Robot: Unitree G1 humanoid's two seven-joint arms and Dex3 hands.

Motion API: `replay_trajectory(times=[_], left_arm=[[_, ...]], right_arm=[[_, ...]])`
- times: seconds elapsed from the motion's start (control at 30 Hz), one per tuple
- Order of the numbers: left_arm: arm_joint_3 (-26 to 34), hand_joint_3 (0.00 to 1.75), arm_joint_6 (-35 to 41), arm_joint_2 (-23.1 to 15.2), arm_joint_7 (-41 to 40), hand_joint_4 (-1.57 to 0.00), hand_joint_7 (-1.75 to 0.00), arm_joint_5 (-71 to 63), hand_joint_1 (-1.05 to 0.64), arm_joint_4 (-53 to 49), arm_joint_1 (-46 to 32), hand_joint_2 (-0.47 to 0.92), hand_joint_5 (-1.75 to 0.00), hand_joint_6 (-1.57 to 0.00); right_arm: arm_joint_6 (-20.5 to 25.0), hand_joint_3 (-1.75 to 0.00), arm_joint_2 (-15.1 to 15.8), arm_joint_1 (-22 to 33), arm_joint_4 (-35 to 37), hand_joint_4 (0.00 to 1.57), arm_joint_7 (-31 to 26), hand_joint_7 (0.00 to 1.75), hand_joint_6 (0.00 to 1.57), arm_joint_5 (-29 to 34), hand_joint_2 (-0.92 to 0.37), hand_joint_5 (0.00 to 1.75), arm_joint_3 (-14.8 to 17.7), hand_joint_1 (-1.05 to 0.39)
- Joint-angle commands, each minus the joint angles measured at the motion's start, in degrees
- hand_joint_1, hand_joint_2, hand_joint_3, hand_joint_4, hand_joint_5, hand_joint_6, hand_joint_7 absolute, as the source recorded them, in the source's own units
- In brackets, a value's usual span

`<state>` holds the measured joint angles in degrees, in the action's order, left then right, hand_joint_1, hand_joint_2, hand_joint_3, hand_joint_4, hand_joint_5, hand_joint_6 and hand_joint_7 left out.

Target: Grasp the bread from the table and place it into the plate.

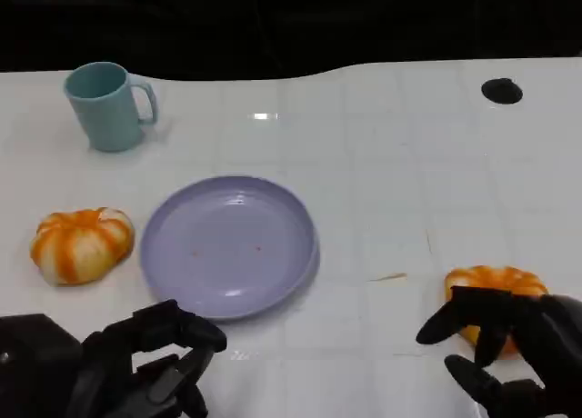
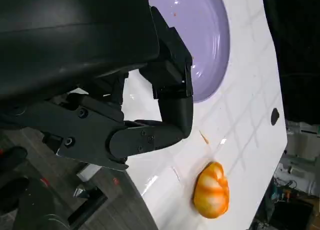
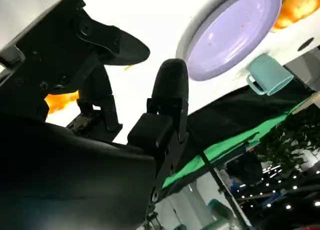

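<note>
Two orange-and-white bread rolls lie on the white table. One bread sits left of the lilac plate. The other bread lies to the plate's right, and the left wrist view shows this bread beyond the plate. My right hand hovers over its near side with fingers spread, holding nothing; the bread glows orange between the fingers. My left hand hovers at the table's front edge below the plate, fingers loosely bent around nothing. The plate is bare.
A teal mug stands at the back left, also in the right wrist view as the mug. A small black round spot marks the table's far right. The table's front edge runs just under both hands.
</note>
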<state>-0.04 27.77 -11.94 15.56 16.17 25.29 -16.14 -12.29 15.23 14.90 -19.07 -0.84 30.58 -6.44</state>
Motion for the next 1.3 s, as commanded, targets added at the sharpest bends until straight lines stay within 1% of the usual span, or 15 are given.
replay_trajectory(times=[0.03, 0.07, 0.1, 0.13, 0.17, 0.2, 0.23, 0.27, 0.33, 0.37, 0.43, 0.6, 0.8, 1.03, 1.3], left_arm=[[0.08, 0.50, -0.34, -0.62, 0.11, -0.64, -1.29, -0.47, -0.37, -0.02, -0.10, 0.92, -1.75, -0.60], [0.02, 0.50, -0.21, -0.64, 0.02, -0.64, -1.30, -0.56, -0.37, 0.07, -0.08, 0.92, -1.75, -0.60], [-0.05, 0.50, -0.12, -0.70, -0.04, -0.64, -1.30, -0.69, -0.37, 0.13, -0.05, 0.92, -1.75, -0.60], [-0.11, 0.50, -0.08, -0.74, -0.08, -0.63, -1.30, -0.80, -0.37, 0.17, -0.04, 0.92, -1.75, -0.60], [-0.14, 0.50, 0.03, -0.79, -0.11, -0.63, -1.30, -0.87, -0.37, 0.23, -0.02, 0.92, -1.75, -0.60], [-0.15, 0.50, 0.15, -0.80, -0.15, -0.63, -1.30, -0.90, -0.37, 0.27, 0.00, 0.92, -1.75, -0.60], [-0.23, 0.50, 0.13, -0.87, -0.16, -0.63, -1.30, -1.04, -0.37, 0.29, 0.01, 0.92, -1.75, -0.60], [-0.23, 0.50, 0.16, -0.87, -0.15, -0.62, -1.30, -1.04, -0.37, 0.30, 0.02, 0.92, -1.75, -0.60], [-0.16, 0.50, 0.04, -0.67, -0.03, -0.62, -1.30, -0.85, -0.37, 0.20, -0.03, 0.92, -1.75, -0.60], [-0.12, 0.50, -0.05, -0.54, 0.00, -0.62, -1.30, -0.79, -0.37, 0.15, -0.06, 0.92, -1.75, -0.60], [-0.16, 0.50, -0.59, -0.34, 0.09, -0.62, -1.30, -0.84, -0.37, -0.02, -0.17, 0.92, -1.75, -0.60], [-0.23, 0.50, -0.04, -0.31, 0.00, -0.62, -1.30, -0.82, -0.38, 0.04, -0.01, 0.92, -1.75, -0.60], [0.01, 0.50, 1.14, 0.24, -0.28, -0.62, -1.30, 0.01, -0.37, 0.40, 0.11, 0.92, -1.75, -0.59], [-0.03, 0.50, 2.05, 0.64, -0.52, -0.62, -1.31, 0.43, -0.37, 0.81, 0.24, 0.92, -1.75, -0.59], [-0.20, 0.50, 2.67, 0.80, -0.89, -0.62, -1.32, 0.38, -0.37, 1.38, 0.22, 0.92, -1.75, -0.58]], right_arm=[[0.54, -1.03, 1.27, 0.01, -1.82, 0.70, -1.00, 0.61, 0.83, 3.72, -0.25, 1.13, 1.17, -0.18], [0.91, -1.02, 2.00, -0.17, -2.24, 0.68, -0.76, 0.57, 0.82, 5.67, -0.25, 1.08, 1.27, -0.19], [1.24, -1.00, 3.01, -0.37, -2.82, 0.67, -0.61, 0.50, 0.82, 8.40, -0.26, 0.99, 1.38, -0.22], [1.63, -0.90, 3.80, -0.48, -3.39, 0.66, -0.38, 0.39, 0.82, 10.64, -0.30, 0.85, 1.46, -0.25], [2.49, -0.85, 4.66, -0.50, -4.38, 0.67, 0.59, 0.32, 0.83, 12.84, -0.33, 0.77, 1.51, -0.27], [3.58, -0.73, 5.57, -0.51, -5.60, 0.66, 2.14, 0.25, 0.82, 14.79, -0.40, 0.69, 1.58, -0.29], [4.77, -0.49, 6.38, -0.51, -6.78, 0.63, 3.95, 0.14, 0.79, 16.52, -0.52, 0.56, 1.62, -0.32], [6.11, -0.32, 7.38, -0.54, -8.09, 0.62, 6.33, 0.09, 0.78, 18.42, -0.62, 0.48, 1.67, -0.34], [8.65, -0.12, 8.62, -0.55, -10.44, 0.53, 10.67, 0.02, 0.67, 21.52, -0.74, 0.33, 1.72, -0.40], [9.61, -0.08, 8.85, -0.55, -11.32, 0.50, 12.16, 0.01, 0.64, 22.53, -0.75, 0.30, 1.71, -0.41], [11.09, -0.04, 8.97, -0.62, -12.70, 0.45, 14.32, 0.00, 0.59, 24.48, -0.76, 0.25, 1.64, -0.44], [12.91, -0.01, 8.67, -0.93, -14.55, 0.38, 17.03, 0.00, 0.50, 27.75, -0.76, 0.19, 1.37, -0.48], [14.32, 0.00, 8.54, -2.26, -14.36, 0.29, 19.57, 0.00, 0.41, 30.24, -0.74, 0.15, 0.73, -0.50], [14.84, 0.00, 8.57, -4.99, -9.89, 0.23, 19.09, 0.00, 0.33, 32.79, -0.74, 0.13, -1.28, -0.51], [15.08, -0.01, 8.40, -8.95, -2.82, 0.16, 18.28, 0.00, 0.28, 32.21, -0.75, 0.13, -2.85, -0.49]])
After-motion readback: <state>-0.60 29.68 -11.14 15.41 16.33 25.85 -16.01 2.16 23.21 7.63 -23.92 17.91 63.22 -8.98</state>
